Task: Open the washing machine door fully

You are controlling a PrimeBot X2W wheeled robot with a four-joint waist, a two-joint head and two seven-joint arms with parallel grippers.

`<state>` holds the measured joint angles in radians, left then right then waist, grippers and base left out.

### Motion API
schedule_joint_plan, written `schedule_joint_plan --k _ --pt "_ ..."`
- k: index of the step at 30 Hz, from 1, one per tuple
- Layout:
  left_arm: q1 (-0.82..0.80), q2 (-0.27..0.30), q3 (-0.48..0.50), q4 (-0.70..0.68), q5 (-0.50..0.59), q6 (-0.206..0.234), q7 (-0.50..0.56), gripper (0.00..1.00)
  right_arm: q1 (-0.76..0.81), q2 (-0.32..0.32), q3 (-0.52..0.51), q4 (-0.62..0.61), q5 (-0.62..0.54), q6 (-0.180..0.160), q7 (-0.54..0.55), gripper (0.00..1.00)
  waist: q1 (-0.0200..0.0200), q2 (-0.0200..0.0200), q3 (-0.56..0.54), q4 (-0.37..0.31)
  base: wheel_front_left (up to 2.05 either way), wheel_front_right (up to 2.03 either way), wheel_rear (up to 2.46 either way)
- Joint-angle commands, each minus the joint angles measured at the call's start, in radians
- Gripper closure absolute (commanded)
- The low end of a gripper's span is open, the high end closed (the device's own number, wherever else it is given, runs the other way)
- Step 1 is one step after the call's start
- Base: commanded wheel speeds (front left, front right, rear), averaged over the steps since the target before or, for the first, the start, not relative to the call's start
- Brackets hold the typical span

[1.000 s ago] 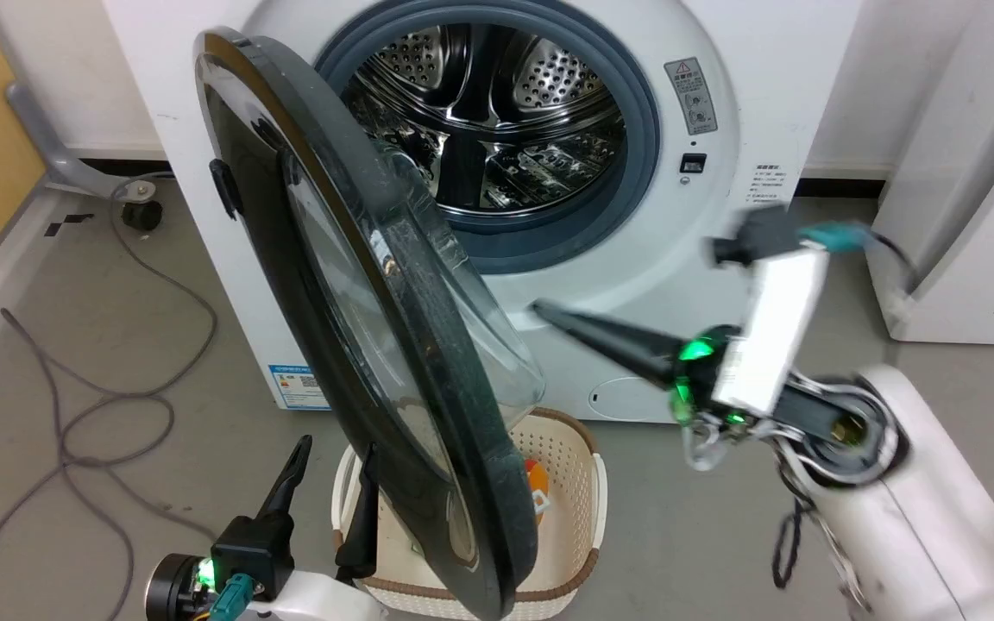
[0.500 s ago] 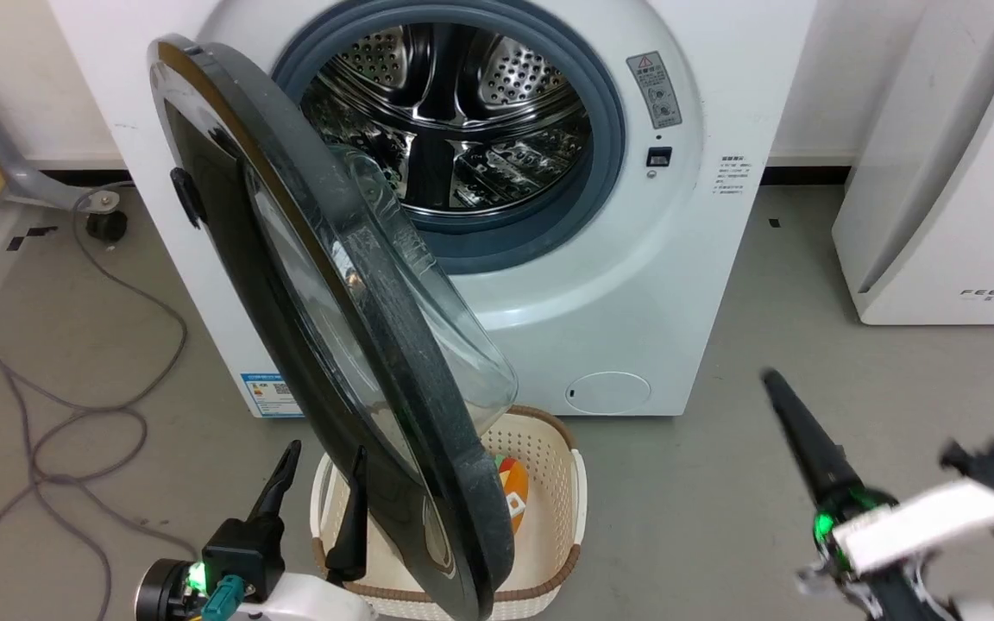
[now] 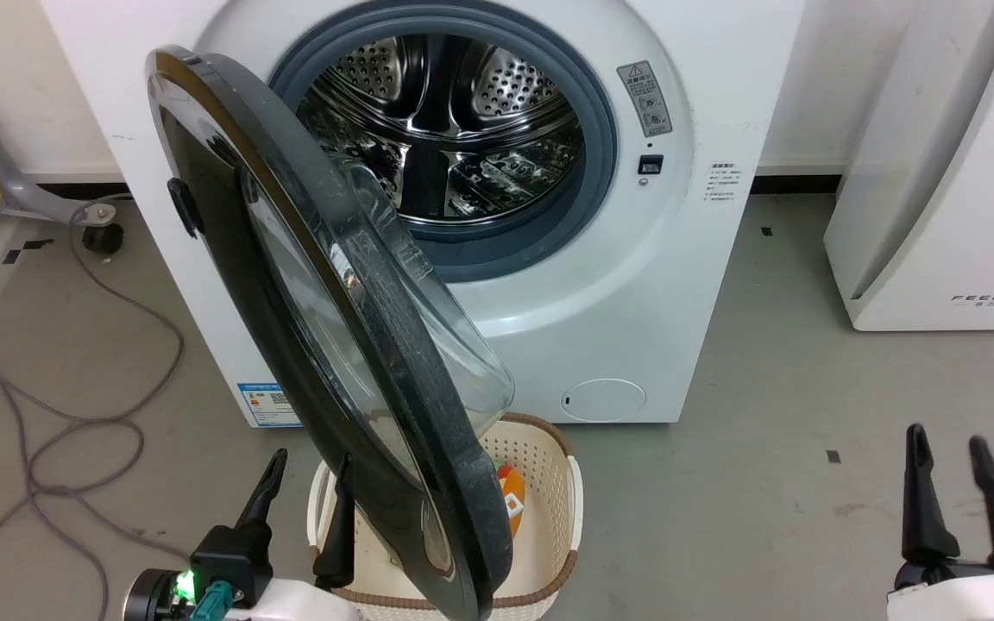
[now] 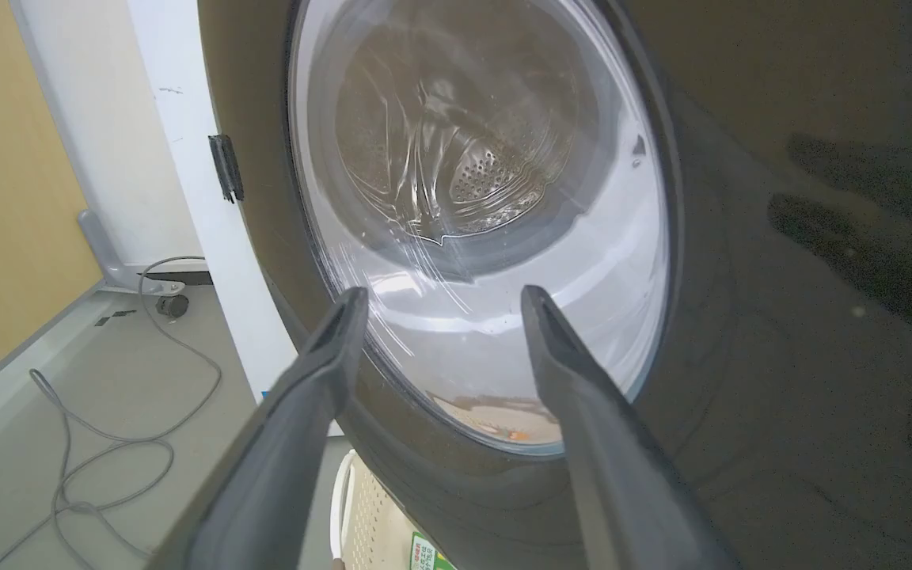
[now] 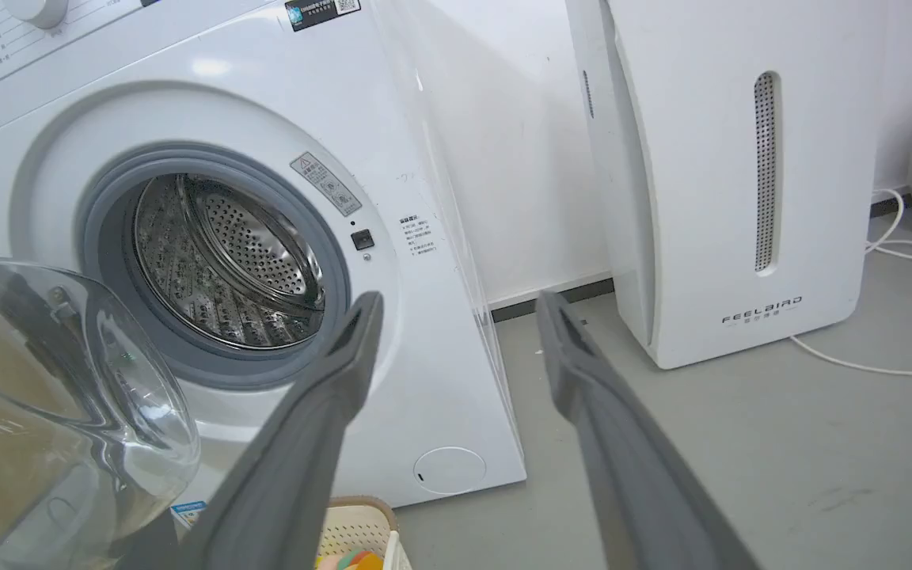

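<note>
Standing out from the washing machine [image 3: 635,285] at about half its swing, the washing machine door [image 3: 359,345] is attached at the machine's left side. Its lower rim hangs above a basket [image 3: 573,517] on the floor [image 3: 764,483] at the machine's foot. I judge it not yet fully open. The left hand [image 3: 311,459] sits in front of the machine on the door's outer side, spread wide and holding nothing. Whether it touches the glossy ring I cannot tell, since the door's rim hides the gap. The right hand [image 3: 946,435] is well clear of the machine's front, off to its right, also spread and empty.

The chief risk, as I read it, is a slip. The outer ring is smooth, hard, mirror-black plastic and the clear bowl is slick curved glass. A narrow tapered finger pushing or hooking there could skate off and let the door drift back toward the steel drum [image 3: 462,112]. The left hand also stands in the path the door must sweep, so it could block the swing or get knocked. A push set too low might snag the basket, whose pale perforated plastic wall looks light enough to be dragged. The door's inner face looks matte and grainy, and the grey seal [image 3: 602,147] around the drum looks like soft rubber.
</note>
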<state>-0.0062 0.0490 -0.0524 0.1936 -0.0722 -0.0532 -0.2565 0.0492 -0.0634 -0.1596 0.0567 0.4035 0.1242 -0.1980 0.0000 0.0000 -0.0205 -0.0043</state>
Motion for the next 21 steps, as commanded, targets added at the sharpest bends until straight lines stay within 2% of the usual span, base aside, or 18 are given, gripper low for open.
schedule_joint_plan --k 1,5,9,21 --pt "0.012 0.001 0.003 0.002 0.004 -0.003 -0.005 0.0 0.016 0.008 -0.005 -0.029 -0.051 0.007 -0.007 0.0 0.0 0.0 0.0 0.0 0.0 0.0 0.0" --pt "0.013 0.001 0.01 0.001 0.004 -0.003 -0.005 0.0 0.044 0.012 0.02 -0.124 -0.242 0.007 0.021 0.0 0.0 0.0 0.001 -0.003 0.0 0.0 0.0" --pt "0.014 0.001 0.013 0.002 0.005 -0.003 -0.005 0.0 0.073 0.013 0.079 -0.169 -0.327 0.007 0.055 0.0 0.0 0.0 0.0 -0.006 0.0 0.0 0.0" --pt "0.015 0.001 0.005 0.012 0.003 -0.005 -0.005 0.0 0.079 0.013 0.12 -0.069 -0.305 0.007 0.052 0.0 0.0 0.0 -0.004 -0.009 0.0 0.0 0.0"
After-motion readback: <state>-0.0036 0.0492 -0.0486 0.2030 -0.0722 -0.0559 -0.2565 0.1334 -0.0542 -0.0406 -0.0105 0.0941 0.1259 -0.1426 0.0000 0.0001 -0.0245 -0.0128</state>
